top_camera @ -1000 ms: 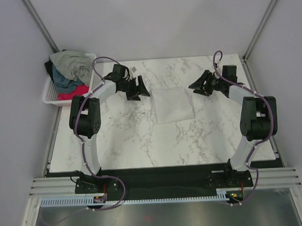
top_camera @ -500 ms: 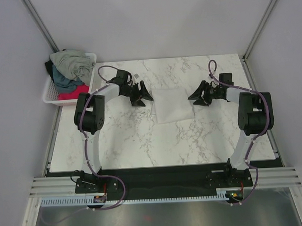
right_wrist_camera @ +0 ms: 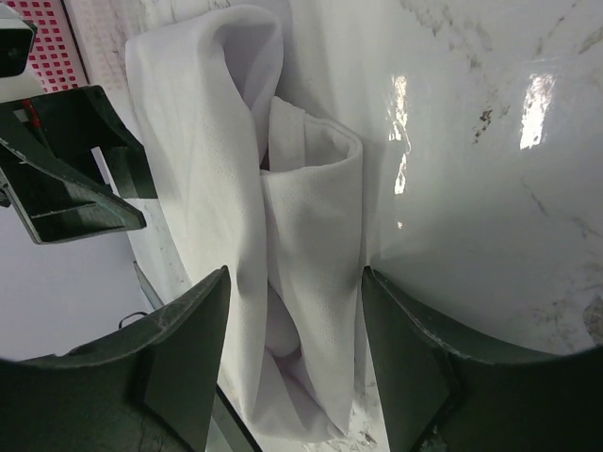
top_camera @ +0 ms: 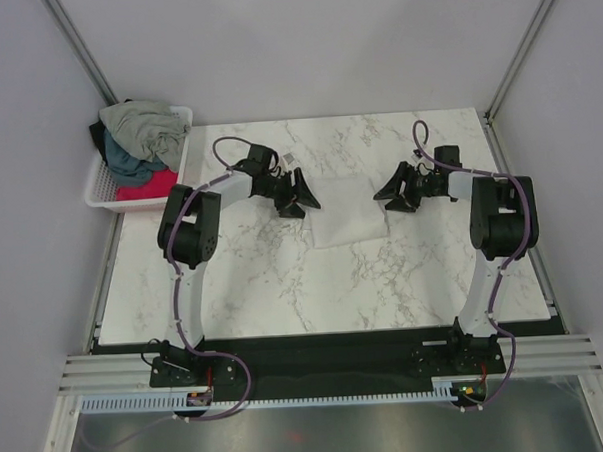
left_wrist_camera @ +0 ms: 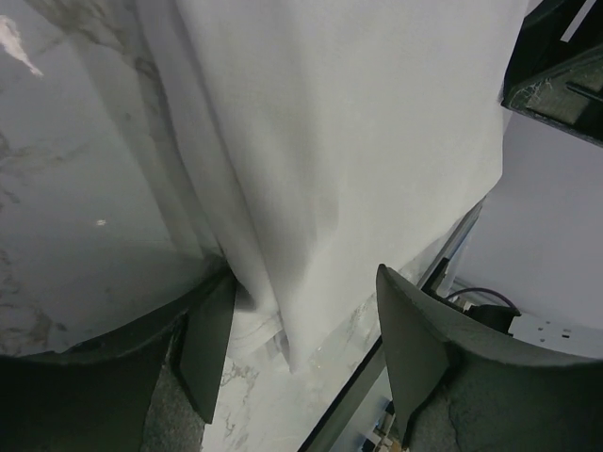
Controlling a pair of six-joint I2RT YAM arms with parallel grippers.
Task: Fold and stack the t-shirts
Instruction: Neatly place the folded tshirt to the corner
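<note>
A plain white t-shirt lies folded in a rough square on the marble table. My left gripper is open at the shirt's left edge; in the left wrist view the cloth edge lies between its open fingers. My right gripper is open at the shirt's right edge; in the right wrist view the layered folds lie between its fingers. Grey-green, dark teal and red-pink shirts are heaped in the basket.
A white plastic lattice basket stands off the table's far left corner. Grey walls and metal frame posts close in the table at the back and sides. The left gripper also shows in the right wrist view.
Both grippers have moved inward toward the white shirt and lowered to its left and right edges. The shirt itself has not moved.
</note>
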